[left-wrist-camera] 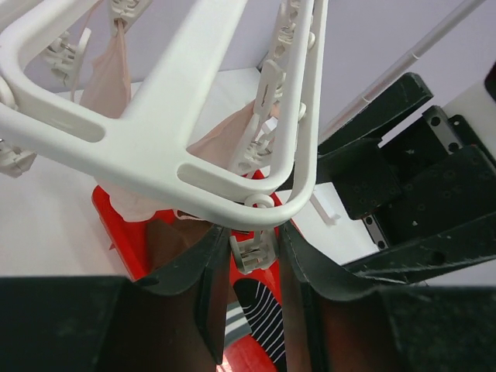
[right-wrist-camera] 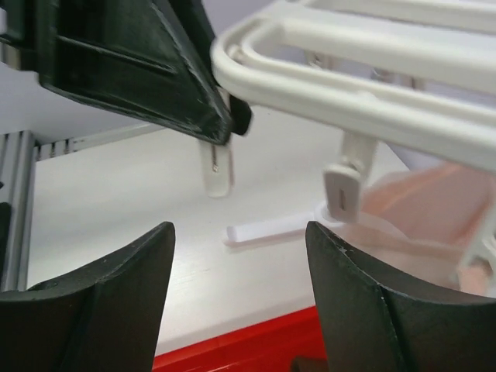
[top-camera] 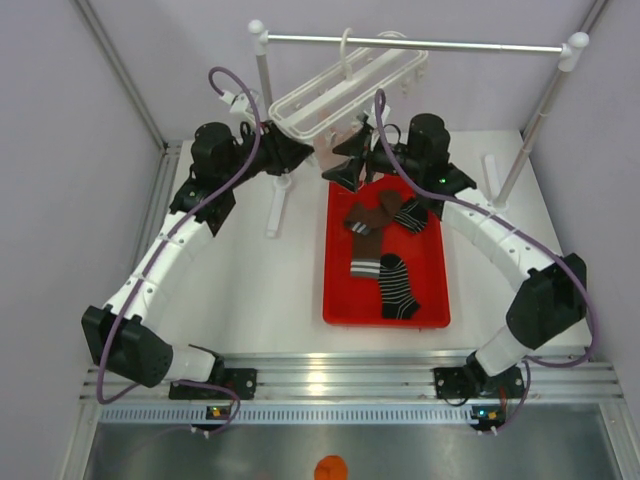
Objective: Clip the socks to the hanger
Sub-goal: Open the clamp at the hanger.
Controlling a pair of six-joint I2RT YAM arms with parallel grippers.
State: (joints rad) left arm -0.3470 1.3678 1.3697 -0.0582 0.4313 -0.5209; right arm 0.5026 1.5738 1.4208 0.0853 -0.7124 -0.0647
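The socks lie loose in a red tray (top-camera: 336,300) on the worktop (top-camera: 270,290), between the two arms. None is clipped or held. The two dark brown socks (top-camera: 362,218) sit toward the far end and middle of the tray. One black striped sock (top-camera: 411,214) is beside them at the far end and the other black striped sock (top-camera: 398,290) is nearer the arm bases. The hanger (top-camera: 330,95) hangs by its hook from the metal crossbar (top-camera: 420,42) of a stand, above the tray's far end, with a pale pink cloth (top-camera: 330,148) pegged under it. The left hand (left-wrist-camera: 252,240) is up at the hanger's near corner, drawn in narrow, with its fingers (left-wrist-camera: 205,287) against either side of the corner peg (left-wrist-camera: 249,260) dangling there. The right hand (right-wrist-camera: 240,232) is just below the frame beside it, spread wide and holding nothing.
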